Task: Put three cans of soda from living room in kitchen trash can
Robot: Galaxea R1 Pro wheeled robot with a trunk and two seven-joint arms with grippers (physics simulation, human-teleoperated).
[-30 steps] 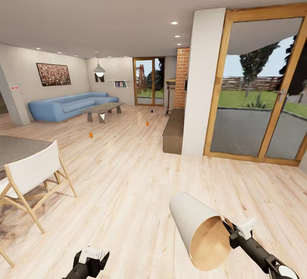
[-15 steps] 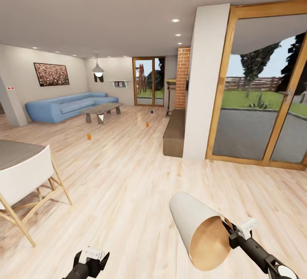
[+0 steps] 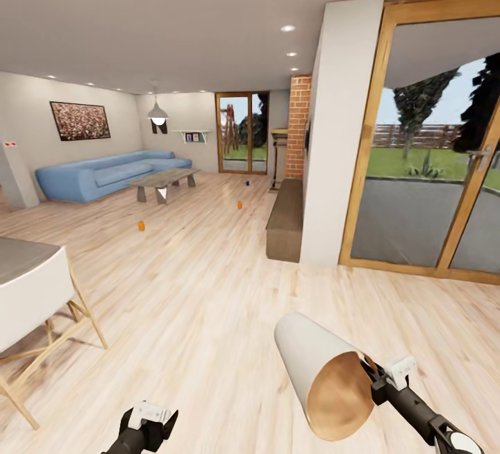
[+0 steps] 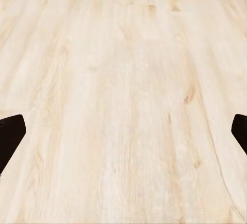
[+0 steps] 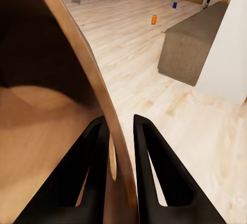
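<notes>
Fingers (image 5: 100,157) of my right gripper (image 5: 122,147) are pinching the rim of the bin (image 3: 326,377), one inside against the coppery lining and one outside, so I am carrying it tilted on its side, mouth toward me, low at my right. It is looking like a thin-walled, stiff, light shell; held by the rim alone it is likely to swing or slip if I am turning sharply, so a grip with both hands would be steadier. My left gripper (image 3: 148,421) is hanging low over the bare floor (image 4: 123,80), its fingers (image 4: 10,134) spread wide apart and holding nothing.

Farther off, an orange can (image 3: 141,226) is standing on the floor, well apart from a second orange can (image 3: 239,205) near the low cabinet (image 3: 285,221). A dark blue can (image 3: 247,182) is standing beyond, toward the glass doors. They are probably light, rigid and smooth, best taken across the middle of the body. The coffee table (image 3: 163,180) and blue sofa (image 3: 104,173) are sitting farthest back.
</notes>
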